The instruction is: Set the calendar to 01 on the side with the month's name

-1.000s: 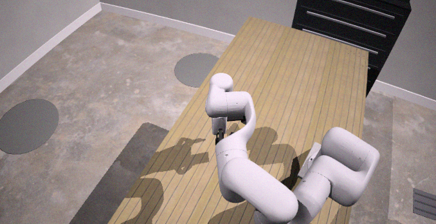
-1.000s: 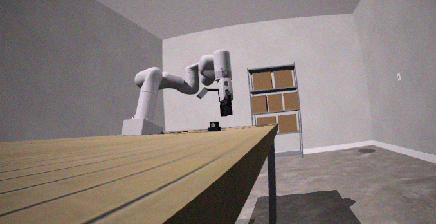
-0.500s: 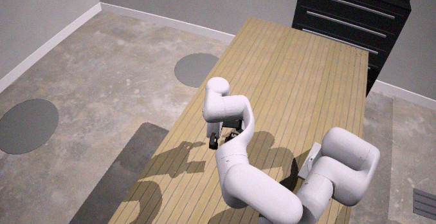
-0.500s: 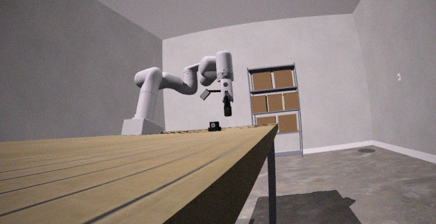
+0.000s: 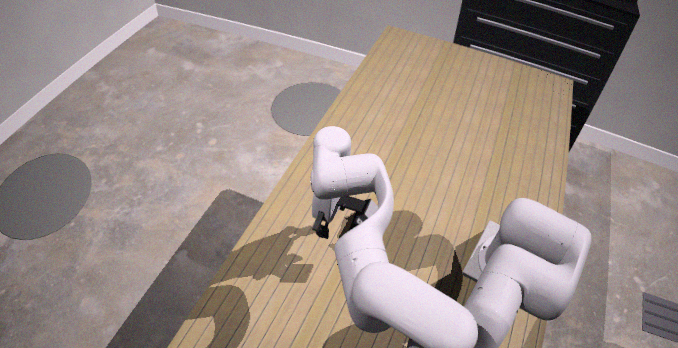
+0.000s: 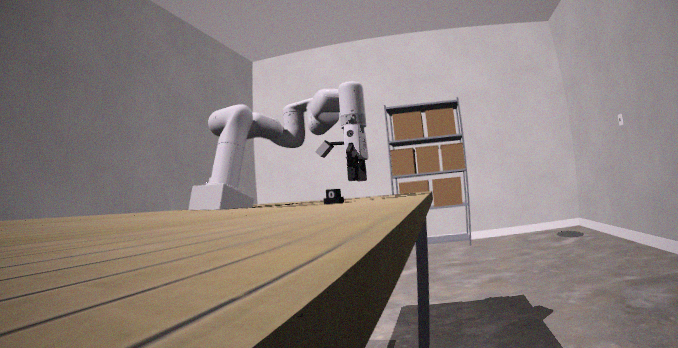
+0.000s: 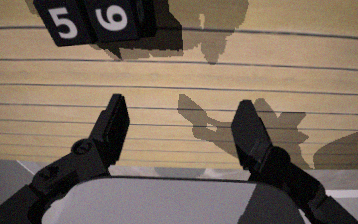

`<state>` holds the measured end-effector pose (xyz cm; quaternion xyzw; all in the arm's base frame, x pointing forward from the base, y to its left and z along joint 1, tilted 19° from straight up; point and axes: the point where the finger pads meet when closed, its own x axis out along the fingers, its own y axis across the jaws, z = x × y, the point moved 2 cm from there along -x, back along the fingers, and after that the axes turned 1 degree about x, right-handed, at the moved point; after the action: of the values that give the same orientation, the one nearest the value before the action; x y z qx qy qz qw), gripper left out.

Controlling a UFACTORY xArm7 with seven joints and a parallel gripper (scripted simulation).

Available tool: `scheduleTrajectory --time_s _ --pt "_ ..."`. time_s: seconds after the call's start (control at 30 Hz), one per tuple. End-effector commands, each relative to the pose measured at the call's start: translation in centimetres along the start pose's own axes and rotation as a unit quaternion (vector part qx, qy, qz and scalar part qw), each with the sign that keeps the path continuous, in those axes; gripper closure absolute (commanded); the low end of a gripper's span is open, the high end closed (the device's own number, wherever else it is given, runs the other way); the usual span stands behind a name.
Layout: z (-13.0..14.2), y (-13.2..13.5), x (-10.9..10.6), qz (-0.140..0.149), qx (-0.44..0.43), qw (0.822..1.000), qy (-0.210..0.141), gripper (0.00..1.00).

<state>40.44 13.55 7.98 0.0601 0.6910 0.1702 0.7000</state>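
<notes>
The calendar is a small black tray with two black cubes, standing on the wooden table near the robot's base. In the wrist view the two cubes stand side by side at the top left: the left cube shows a white 5 on top, and the right cube shows a 6 or 9. From the exterior view a white 0 shows on one side face. My gripper is open and empty. It hangs above the table, off to one side of the calendar. The arm hides the calendar in the top view.
The robot's base sits at the table's near end. A black drawer cabinet stands behind the table's far end. A metal shelf with cardboard boxes stands against the back wall, off the table. The table's long edge is close to the gripper.
</notes>
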Motion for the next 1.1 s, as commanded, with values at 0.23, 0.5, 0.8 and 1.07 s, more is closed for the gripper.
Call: scheduleTrajectory --time_s 0.23,0.5,0.8,1.07 --pt "0.3 1.8 0.0 0.000 0.120 0.993 -0.002 0.00" --pt "0.4 2.2 0.0 0.000 0.169 0.986 -0.002 0.00" --pt "0.6 3.9 0.2 0.000 0.249 0.969 -0.002 0.00" --pt "0.7 4.2 0.8 0.000 0.249 0.969 -0.002 0.00"
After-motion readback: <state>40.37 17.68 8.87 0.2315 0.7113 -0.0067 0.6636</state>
